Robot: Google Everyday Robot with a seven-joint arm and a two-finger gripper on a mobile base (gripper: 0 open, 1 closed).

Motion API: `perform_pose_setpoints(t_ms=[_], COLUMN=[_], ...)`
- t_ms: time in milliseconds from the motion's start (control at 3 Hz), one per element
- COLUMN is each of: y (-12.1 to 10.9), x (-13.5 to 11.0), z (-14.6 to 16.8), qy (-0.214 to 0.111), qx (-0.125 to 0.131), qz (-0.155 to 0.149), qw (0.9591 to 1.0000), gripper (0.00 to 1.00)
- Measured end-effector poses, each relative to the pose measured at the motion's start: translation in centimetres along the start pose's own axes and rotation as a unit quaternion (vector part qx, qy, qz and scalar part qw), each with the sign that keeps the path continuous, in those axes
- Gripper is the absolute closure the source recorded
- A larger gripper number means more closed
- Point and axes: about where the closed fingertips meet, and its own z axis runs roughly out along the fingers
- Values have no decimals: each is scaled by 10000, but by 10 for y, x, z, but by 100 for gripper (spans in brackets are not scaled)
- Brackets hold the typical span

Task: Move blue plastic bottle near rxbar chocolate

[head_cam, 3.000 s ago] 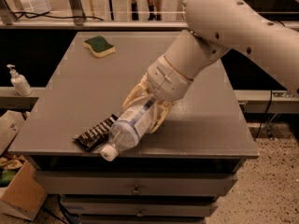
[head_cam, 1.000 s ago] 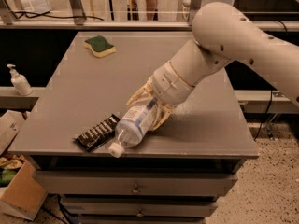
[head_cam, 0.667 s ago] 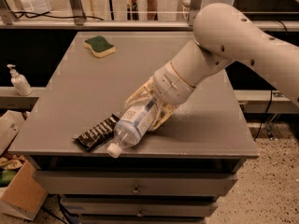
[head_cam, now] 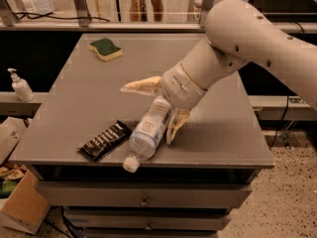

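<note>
The blue plastic bottle (head_cam: 147,134) lies on its side on the grey table (head_cam: 223,133), near the front edge. Its white cap (head_cam: 131,164) sticks out over that edge. The rxbar chocolate (head_cam: 104,141), a black-brown wrapper with white stripes, lies just left of the bottle, almost touching it. My gripper (head_cam: 157,108) is over the bottle's base end and is open. One finger (head_cam: 141,87) points left, clear of the bottle. The other finger (head_cam: 175,127) stands at the bottle's right side.
A green-and-yellow sponge (head_cam: 105,48) lies at the table's back left. A white pump dispenser (head_cam: 21,86) stands on a ledge to the left. A cardboard box (head_cam: 20,207) sits on the floor at the lower left. Drawers (head_cam: 143,200) are below the tabletop.
My gripper has opened: the fingers that were wrapped around the bottle have spread, and one has swung up and to the left. The bottle now lies on the table beside the bar.
</note>
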Motion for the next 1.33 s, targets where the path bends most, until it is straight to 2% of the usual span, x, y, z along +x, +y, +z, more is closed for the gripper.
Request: perform_pose_setpoints(t_ms=[667,1000,1333], y=[-3,-10,-28], x=[-2,18,31], z=[-4,-50,-113], qy=[5,680,1618], qx=[1,137,488], qz=[-1,47,43], qw=[10000,9976,9856], gripper=[0,0,0])
